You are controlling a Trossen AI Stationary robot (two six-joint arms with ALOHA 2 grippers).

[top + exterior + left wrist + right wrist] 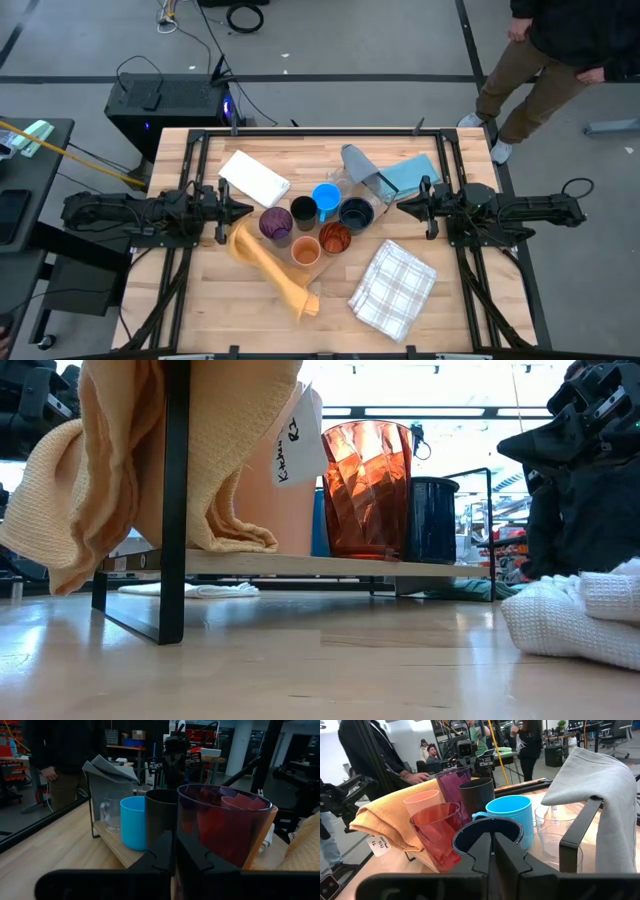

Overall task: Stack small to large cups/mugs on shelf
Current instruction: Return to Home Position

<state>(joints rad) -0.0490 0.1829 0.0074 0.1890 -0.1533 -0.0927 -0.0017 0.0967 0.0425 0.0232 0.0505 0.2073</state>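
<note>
My left fingers [232, 209] are pinched shut on nothing, and so are my right fingers [405, 208]. That suits a parked pose, I judge: each arm lies low along its own side of the counter [230, 310], clear of the cups. These crowd the shelf [300, 565] between my two sets of fingers. The purple cup [276, 224] and black cup [303, 211] are nearest the left, the navy mug [355, 213] nearest the right. The blue mug [326, 198], red cup [334, 238] and orange cup [306, 251] stand between.
</note>
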